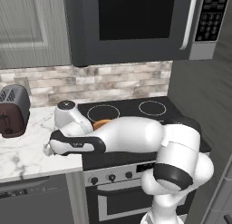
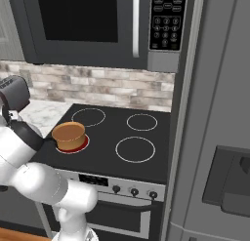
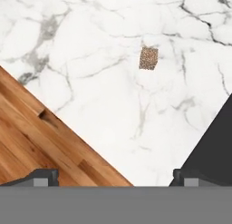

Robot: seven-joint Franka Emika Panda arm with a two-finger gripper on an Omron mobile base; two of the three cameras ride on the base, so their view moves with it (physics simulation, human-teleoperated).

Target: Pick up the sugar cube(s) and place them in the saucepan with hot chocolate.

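jaws wide apart, nothing between them, gripper (image 3: 116,175) hanging over the marble counter (image 3: 90,60) near its front edge. only one sugar cube (image 3: 148,58) spotted, alone on the marble, well ahead of the fingertips (image 3: 43,177) and a bit off to one side. probably best to slide forward, centre over it, square up to its flat faces, then drop straight down before closing. tiny speckled tan-brown block, sharp edges. saucepan (image 2: 69,135) sits on the stove's (image 2: 105,152) front burner, copper-orange, brownish fill.
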